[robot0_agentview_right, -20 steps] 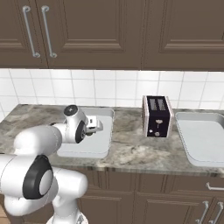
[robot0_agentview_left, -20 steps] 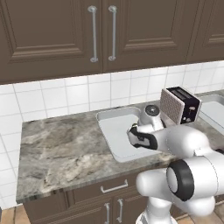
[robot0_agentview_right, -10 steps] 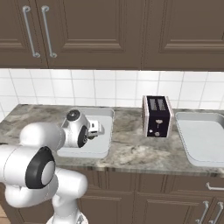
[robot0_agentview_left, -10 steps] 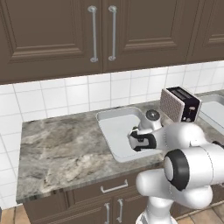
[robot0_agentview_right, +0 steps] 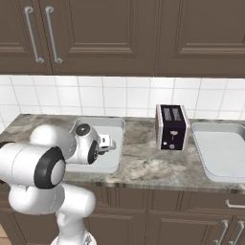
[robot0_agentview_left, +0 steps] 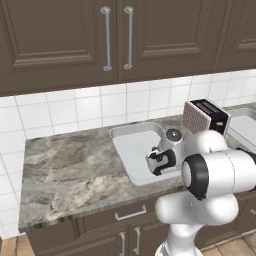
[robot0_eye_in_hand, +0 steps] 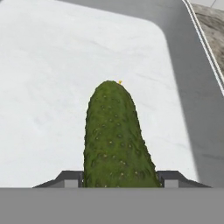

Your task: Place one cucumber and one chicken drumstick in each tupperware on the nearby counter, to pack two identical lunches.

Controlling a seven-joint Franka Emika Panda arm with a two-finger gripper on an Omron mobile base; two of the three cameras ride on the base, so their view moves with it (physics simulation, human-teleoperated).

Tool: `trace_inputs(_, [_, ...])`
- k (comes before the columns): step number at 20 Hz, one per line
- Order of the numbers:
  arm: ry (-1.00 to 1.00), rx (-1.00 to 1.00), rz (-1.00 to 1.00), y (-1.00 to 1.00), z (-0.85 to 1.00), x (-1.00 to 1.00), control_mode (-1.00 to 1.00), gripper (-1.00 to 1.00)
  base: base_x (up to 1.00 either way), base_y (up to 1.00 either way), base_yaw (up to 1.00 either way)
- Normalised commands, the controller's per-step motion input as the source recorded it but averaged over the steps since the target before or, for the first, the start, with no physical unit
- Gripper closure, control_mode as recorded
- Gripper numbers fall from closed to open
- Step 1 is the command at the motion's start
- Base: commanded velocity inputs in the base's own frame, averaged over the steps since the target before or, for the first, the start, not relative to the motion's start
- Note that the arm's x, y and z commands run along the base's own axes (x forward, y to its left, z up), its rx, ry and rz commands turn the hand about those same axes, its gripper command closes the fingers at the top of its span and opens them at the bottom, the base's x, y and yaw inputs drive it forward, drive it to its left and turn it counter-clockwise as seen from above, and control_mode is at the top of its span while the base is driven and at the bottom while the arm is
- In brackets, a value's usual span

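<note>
Hand view: jaws pinching the cucumber (robot0_eye_in_hand: 114,135) above the left tupperware (robot0_agentview_left: 131,150) on the bench (robot0_agentview_left: 65,172); a release from this height could let it roll against the tray's rim.

The pincer (robot0_agentview_right: 108,143) hangs low over a pale tupperware (robot0_agentview_right: 111,125) on the marbled worktop (robot0_agentview_right: 143,165); it holds a cucumber. Well to its right stands a dark toaster (robot0_agentview_right: 172,127), and beyond that lies a second tupperware (robot0_agentview_right: 217,148). Brown cabinets (robot0_agentview_right: 143,33) hang above.
</note>
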Motion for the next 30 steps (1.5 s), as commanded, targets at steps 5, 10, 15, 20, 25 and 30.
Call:
trace_inputs(5, [0.00,0.00,0.00,0.00,-0.11,0.18,-1.00,1.00,0.00,0.00,0.00])
trace_inputs(10, [0.00,0.00,0.00,0.00,-0.13,0.16,-1.00,1.00,0.00,0.00,0.00])
trace_inputs(15, [0.00,0.00,0.00,0.00,-0.33,0.10,-1.00,1.00,0.00,0.00,0.00])
trace_inputs(20, [0.00,0.00,0.00,0.00,-0.36,0.08,-1.00,-1.00,0.00,0.00,0.00])
trace_inputs(25, [-0.05,0.00,0.00,0.00,-0.04,-0.04,-1.00,-1.00,0.00,0.00,0.00])
trace_inputs(30, [-0.18,0.00,0.00,0.00,0.23,-0.19,-1.00,-1.00,0.00,0.00,0.00])
